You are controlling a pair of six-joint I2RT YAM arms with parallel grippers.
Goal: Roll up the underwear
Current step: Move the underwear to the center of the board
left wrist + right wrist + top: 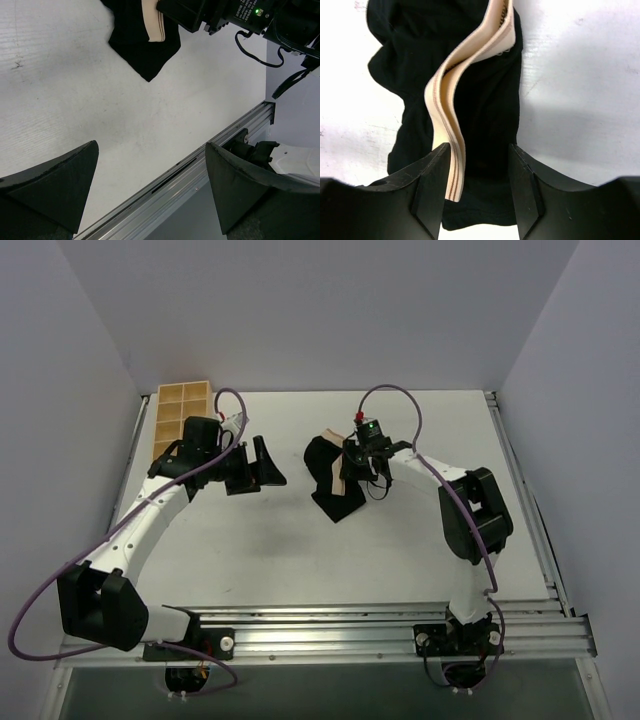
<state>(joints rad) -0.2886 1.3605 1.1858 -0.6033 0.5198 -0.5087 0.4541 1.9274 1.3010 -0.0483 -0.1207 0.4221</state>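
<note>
Two hands: left hand [262, 465] spread, idle; right hand [479, 150] straddles underwear [490, 90], jaws partly spread. Pinch waistband [440, 100] and fabric together.

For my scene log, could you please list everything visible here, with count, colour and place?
underwear: 1, black with beige waistband, middle of the table, under the right gripper
tray: 1, tan wood, far left table corner
table: 1, white, under everything
rail: 1, silver, near table edge
cables: 2, purple, one left, one right
left gripper: 1, black, open, over bare table
right gripper: 1, black, jaws apart around the waistband
</note>
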